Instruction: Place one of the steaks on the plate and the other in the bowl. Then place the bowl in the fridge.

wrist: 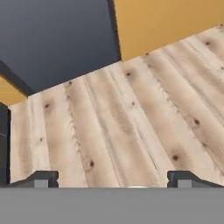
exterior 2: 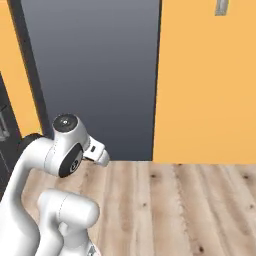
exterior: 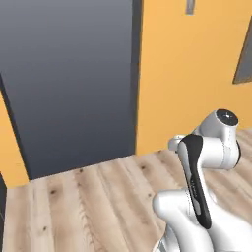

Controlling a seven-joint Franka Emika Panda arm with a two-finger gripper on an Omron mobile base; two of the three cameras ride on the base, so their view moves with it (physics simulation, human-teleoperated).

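Fridge (exterior: pixel 69 83) is standing just ahead and to the left, a dark grey slab against the orange wall (exterior 2: pixel 205 85); I am seeing no steak, plate or bowl here.
My pincer (wrist: pixel 111 179) is hanging wide open and empty, tips pointing down at bare wooden floor (wrist: pixel 131 127). I am judging the risk as driving on with the arm folded and clipping the fridge side, or searching this corner when the food lies elsewhere.
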